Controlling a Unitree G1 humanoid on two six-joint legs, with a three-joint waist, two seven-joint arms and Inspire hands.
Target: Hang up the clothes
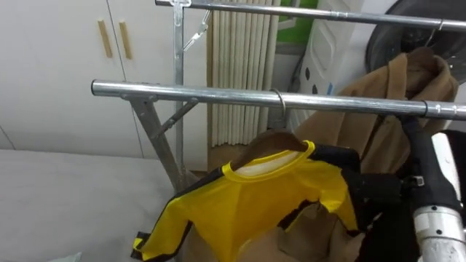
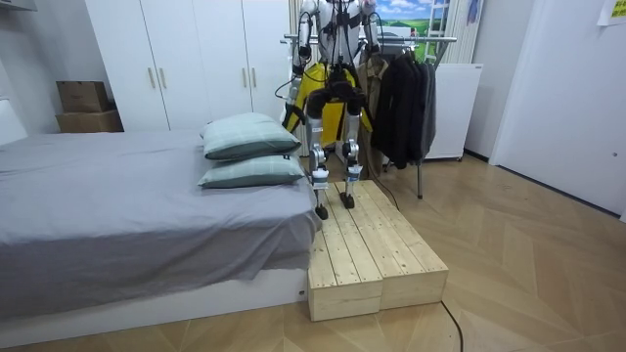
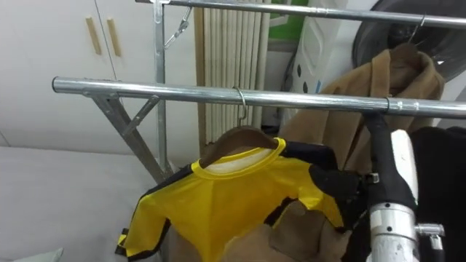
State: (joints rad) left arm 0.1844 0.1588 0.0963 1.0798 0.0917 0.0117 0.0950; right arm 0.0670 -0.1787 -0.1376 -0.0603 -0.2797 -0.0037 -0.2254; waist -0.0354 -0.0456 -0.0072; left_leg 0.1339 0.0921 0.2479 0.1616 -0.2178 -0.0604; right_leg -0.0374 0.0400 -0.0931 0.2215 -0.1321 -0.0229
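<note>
A yellow shirt (image 1: 255,196) with black sleeves hangs on a wooden hanger (image 1: 275,138). The hanger's metal hook (image 1: 280,102) sits over the lower silver rail (image 1: 182,92) of the clothes rack. To the right of the shirt, my right hand (image 1: 426,171) is raised with its fingers straight, pointing up towards the rail, and it holds nothing. It is close to the shirt's black right sleeve (image 1: 364,189) but clear of the hanger. In the room view I stand on a wooden platform (image 2: 377,244) facing the rack, and the yellow shirt (image 2: 308,83) shows beside my body.
A brown coat (image 1: 393,109) hangs just right of the shirt, on a second rail (image 1: 306,13) that runs higher up behind it. Dark garments (image 2: 401,108) fill the rack's far end. A bed (image 2: 117,205) with two pillows lies beside the platform, and white wardrobes (image 2: 196,59) stand behind.
</note>
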